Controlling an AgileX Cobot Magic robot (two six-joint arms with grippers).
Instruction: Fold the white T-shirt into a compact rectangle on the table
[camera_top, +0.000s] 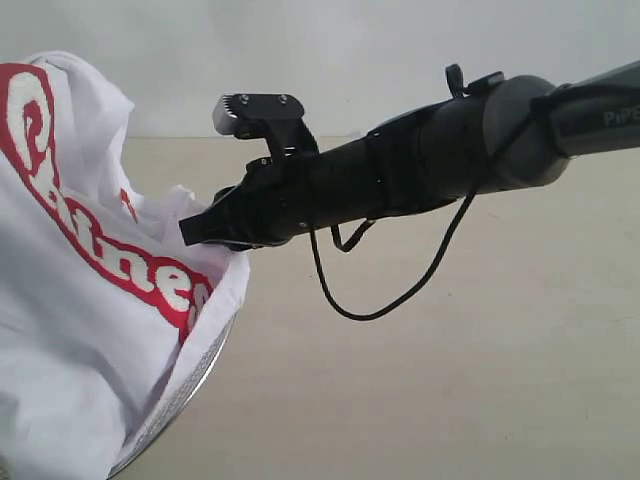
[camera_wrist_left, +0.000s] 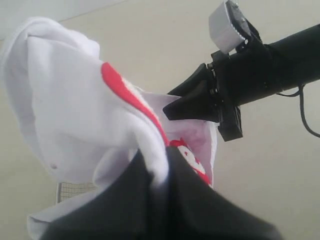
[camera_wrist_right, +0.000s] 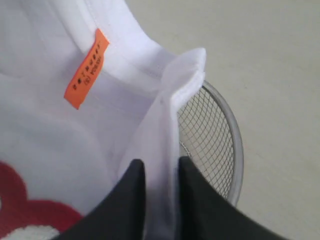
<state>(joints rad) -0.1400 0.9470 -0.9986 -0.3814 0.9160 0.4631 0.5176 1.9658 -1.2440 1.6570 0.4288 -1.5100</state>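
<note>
Beige table (camera_top: 450, 400) lies beneath. Your right gripper (camera_wrist_right: 161, 167) pinches the white T-shirt (camera_wrist_right: 50, 140) near its collar; left gripper (camera_wrist_left: 154, 162) clamps cloth nearby.

The white T-shirt (camera_top: 70, 380) hangs bunched in loose folds, red lettering (camera_top: 130, 265) facing outward, orange neck tag (camera_wrist_right: 86, 68) exposed, over the pale beige tabletop (camera_top: 450, 400).
</note>
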